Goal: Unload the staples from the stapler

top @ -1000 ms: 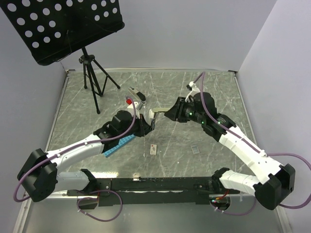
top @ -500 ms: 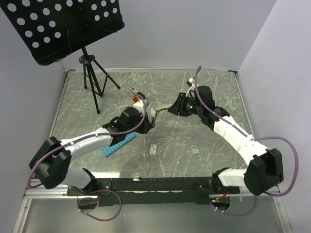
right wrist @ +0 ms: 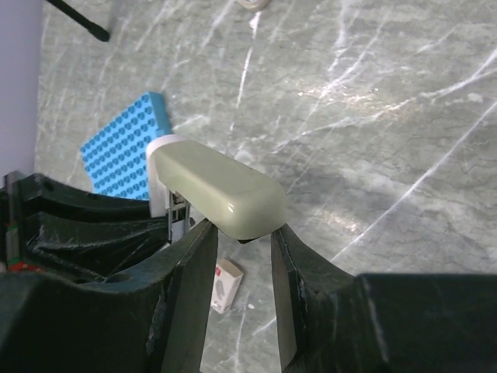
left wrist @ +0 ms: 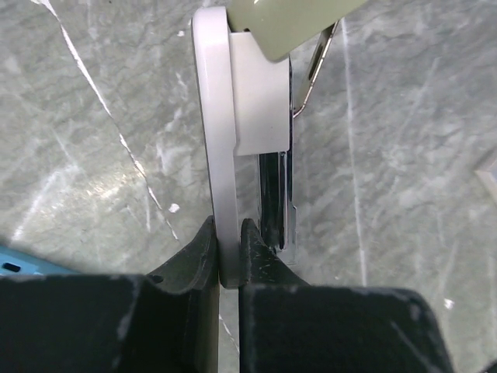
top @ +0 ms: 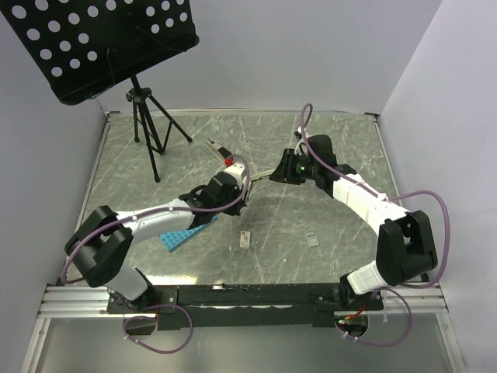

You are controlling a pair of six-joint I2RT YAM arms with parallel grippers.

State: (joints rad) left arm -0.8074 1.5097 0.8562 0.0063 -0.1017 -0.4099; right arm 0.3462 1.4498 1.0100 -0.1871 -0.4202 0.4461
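Observation:
The stapler is held above the table between both grippers. My left gripper is shut on its white base, with the silvery magazine alongside on the right. My right gripper is shut on the pale top cover, whose rounded end sits between the two fingers. The cover is angled away from the base, and its end shows at the top of the left wrist view. I cannot see any staples.
A blue studded plate lies on the table under my left arm and also shows in the right wrist view. A tiny white tag with a red mark and another small piece lie nearer the front. A black tripod stand is at the back left.
Both arms have swung further over the table and the stapler has shifted slightly right and back. Both grippers have kept their hold.

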